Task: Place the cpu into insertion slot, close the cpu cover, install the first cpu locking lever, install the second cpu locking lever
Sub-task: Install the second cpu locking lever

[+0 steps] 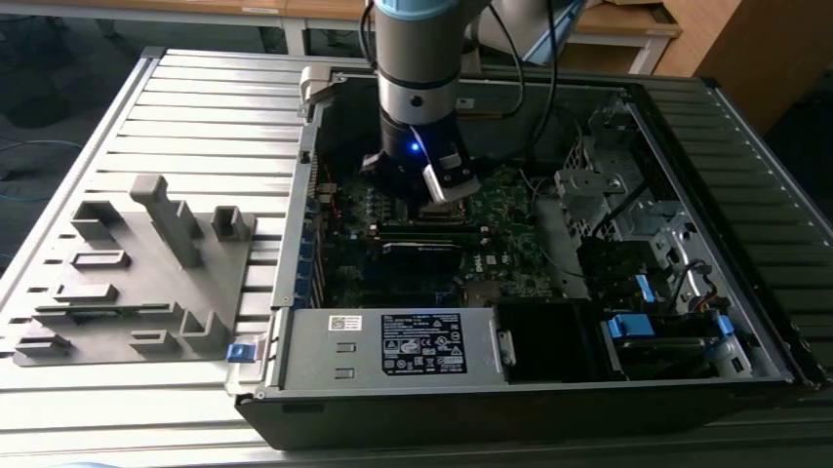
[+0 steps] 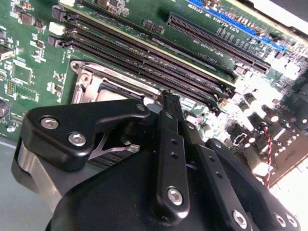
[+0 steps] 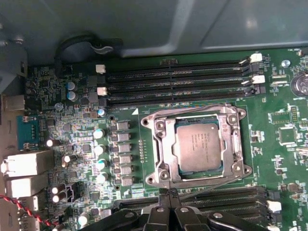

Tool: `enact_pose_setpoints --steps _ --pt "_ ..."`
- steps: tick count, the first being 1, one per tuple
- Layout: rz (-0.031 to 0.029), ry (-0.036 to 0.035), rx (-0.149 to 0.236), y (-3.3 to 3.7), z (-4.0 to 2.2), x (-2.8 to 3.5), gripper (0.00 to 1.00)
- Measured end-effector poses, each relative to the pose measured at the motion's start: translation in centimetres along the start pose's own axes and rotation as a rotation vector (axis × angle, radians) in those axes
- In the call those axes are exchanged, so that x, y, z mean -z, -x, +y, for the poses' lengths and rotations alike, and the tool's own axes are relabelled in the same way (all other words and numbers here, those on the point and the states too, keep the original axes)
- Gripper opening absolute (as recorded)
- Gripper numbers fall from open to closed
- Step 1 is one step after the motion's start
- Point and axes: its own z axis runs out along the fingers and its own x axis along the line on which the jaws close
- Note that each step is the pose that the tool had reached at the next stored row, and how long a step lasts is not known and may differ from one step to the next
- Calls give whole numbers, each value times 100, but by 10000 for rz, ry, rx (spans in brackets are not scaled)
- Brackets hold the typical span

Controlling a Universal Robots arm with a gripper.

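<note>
Silver-grey, the cpu (image 3: 198,145) already sits in the insertion slot (image 3: 159,144) with the cpu cover (image 3: 232,144) shut around it. Fingers pinched together and empty, the claw (image 3: 169,196) hovers beside a thin locking lever (image 3: 211,179); a misjudged push could slip onto the memory slots (image 3: 178,82).

Component count, open computer case

One robot arm (image 1: 419,58) with one gripper (image 3: 168,195) is counted above one green circuit board (image 3: 274,139). One cpu (image 3: 197,144) is seated under one cpu cover (image 3: 161,144). Four long memory slots (image 3: 178,82) are counted beyond the cover in the first wrist view. One grey fixture block (image 1: 131,273) is counted beside the case (image 1: 768,292).
</note>
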Motion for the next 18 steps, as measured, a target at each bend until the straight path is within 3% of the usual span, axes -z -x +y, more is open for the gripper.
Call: enact_pose_setpoints --steps 9,15,18 --pt "1 0 0 -23 -5 -39 11" --pt "8 64 -3 -26 -15 -48 11" --pt "17 155 -10 -27 -30 -55 11"
